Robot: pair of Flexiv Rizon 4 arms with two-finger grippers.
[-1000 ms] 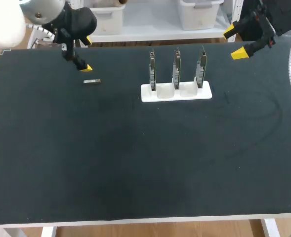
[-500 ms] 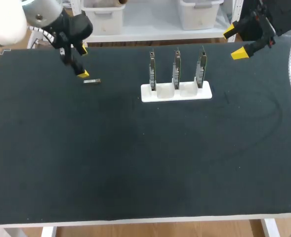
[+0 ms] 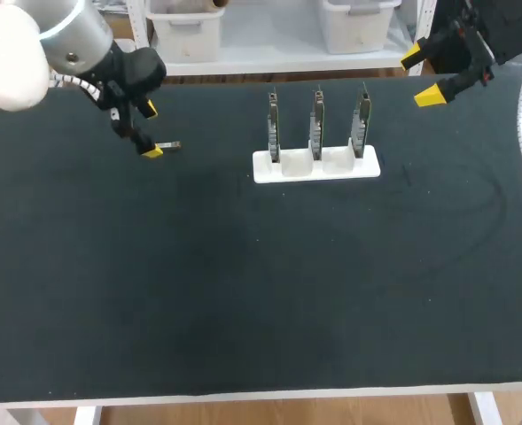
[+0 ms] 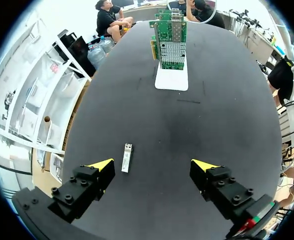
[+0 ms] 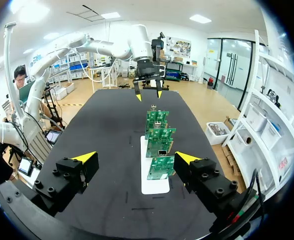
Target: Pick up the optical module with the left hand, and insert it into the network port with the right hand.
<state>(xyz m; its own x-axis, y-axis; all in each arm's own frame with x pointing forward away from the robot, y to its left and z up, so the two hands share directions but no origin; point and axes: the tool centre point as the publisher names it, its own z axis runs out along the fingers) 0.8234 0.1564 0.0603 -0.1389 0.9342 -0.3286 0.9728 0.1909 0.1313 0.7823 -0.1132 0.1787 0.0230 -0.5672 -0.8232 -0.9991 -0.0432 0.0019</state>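
**Head view:** L arm (image 3: 32,42) comes in over the table's far-left corner, wrist pitched down toward the surface. L gripper (image 3: 151,131) is low near the far edge, fingers spread wide and holding nothing. One yellow tip is on the far-edge side, the other down by the optical module (image 3: 168,145). Module lies flat on the black table (image 3: 243,292), near the far edge, toward the far-left corner; can't tell if that tip touches it. White holder (image 3: 316,166) sits near the middle of the far edge w/ three network cards (image 3: 317,119) standing upright in a row, well apart from the module. R arm (image 3: 509,27) comes in at the far-right corner. R gripper (image 3: 421,75) is raised over the far edge, fingers wide, nothing between them.

**L wrist view:** L gripper (image 4: 152,165) points down at the surface, wide open. Module (image 4: 127,157) lies lengthwise between the fingers, off-centre, just beside one tip and well apart from the other; neither tip clearly touches it. Ahead of the gripper, well apart from it, is the holder (image 4: 171,80) w/ cards (image 4: 170,37) seen nearly face-on, one behind another.

**R wrist view:** R gripper (image 5: 137,158) is wide open and empty, looking along the table. Holder (image 5: 154,186) is just ahead, between the fingers' line of sight, w/ cards (image 5: 159,145) upright on it. Beyond them the L arm (image 5: 112,47) hangs its gripper (image 5: 148,95) straight down, tips apart. Module too small to make out here.
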